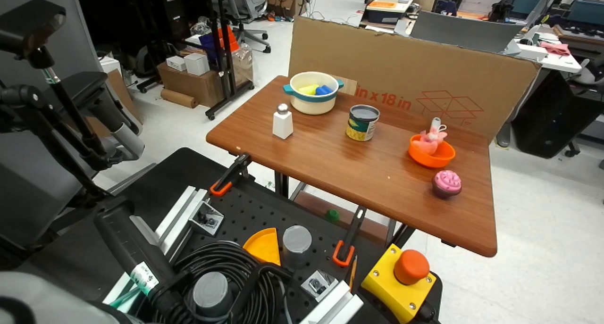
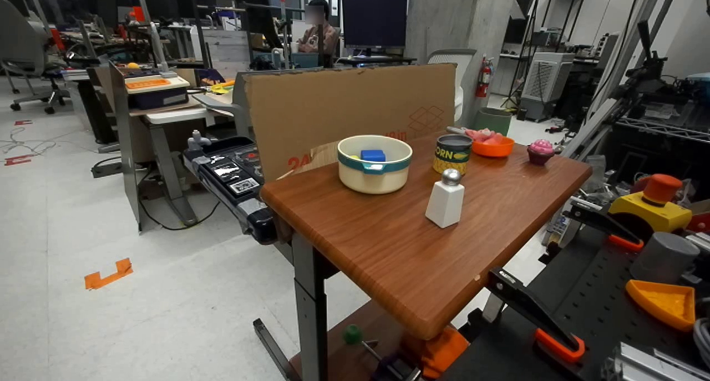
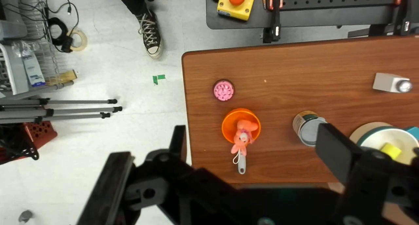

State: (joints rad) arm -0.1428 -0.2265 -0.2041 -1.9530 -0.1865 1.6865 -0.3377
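Gripper point(image 3: 251, 133), bottom of wrist frame: fingers point(image 3: 335, 153) being seen spread, nothing being pinched | pink toy point(image 3: 243, 137), partly in orange bowl point(image 3: 231, 124), being framed btwn them, below-R of ctr, well apart | toy's long axis being shown approx. up-down, across finger gap

In wrist view our gripper point(image 3: 251, 135) has a wide gap btwn its fingers point(image 3: 179, 143); we see orange bowl point(image 3: 230, 123) w/ plush toy point(image 3: 244, 139) in line w/ it. At rt finger point(image 3: 338, 154), can point(image 3: 306, 128) & pot point(image 3: 402, 138) stand in the way. Beyond the fingertips we've bare tabletop point(image 3: 301, 74) btwn cupcake point(image 3: 224, 90) & shaker point(image 3: 389, 83).
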